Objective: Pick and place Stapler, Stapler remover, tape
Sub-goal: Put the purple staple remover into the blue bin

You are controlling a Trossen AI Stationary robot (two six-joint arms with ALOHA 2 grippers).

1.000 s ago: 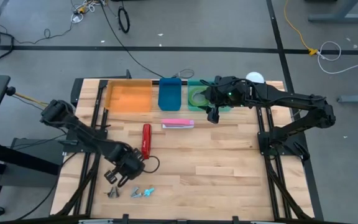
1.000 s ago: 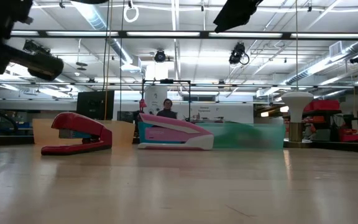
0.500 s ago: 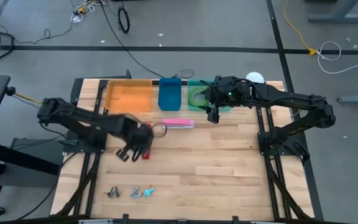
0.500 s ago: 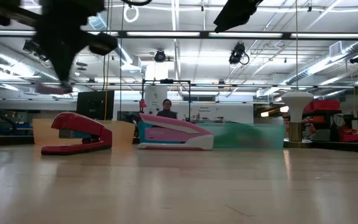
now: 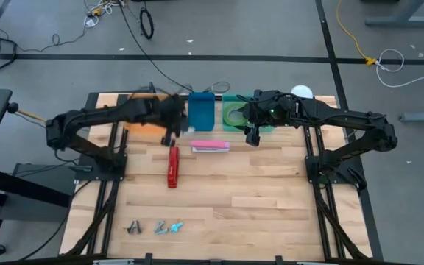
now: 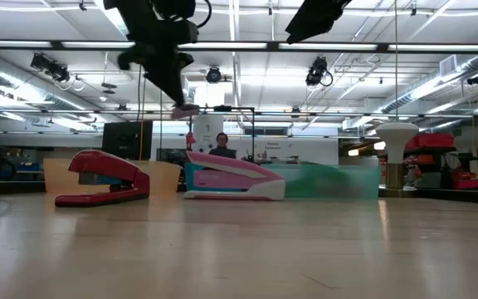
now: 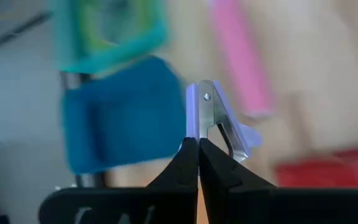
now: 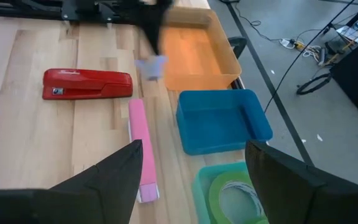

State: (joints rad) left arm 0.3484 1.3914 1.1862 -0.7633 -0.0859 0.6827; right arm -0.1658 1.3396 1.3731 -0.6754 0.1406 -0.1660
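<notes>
High view: the left gripper (image 5: 169, 121) hangs over the table's 12 o'clock edge, between the orange tray (image 5: 140, 116) and the blue tray (image 5: 201, 110). The right gripper (image 5: 250, 131) hovers by the green tray (image 5: 231, 125) holding green tape (image 5: 233, 112). The red stapler (image 5: 173, 166) lies mid-table, the pink stapler (image 5: 210, 146) at its 1 o'clock.

Low view: the left gripper carries something small above both staplers.

Left wrist view: its fingers (image 7: 188, 163) are pressed together, pinching a staple remover (image 7: 216, 121).

Right wrist view: the right fingers (image 8: 110, 177) are spread wide above the tape
</notes>
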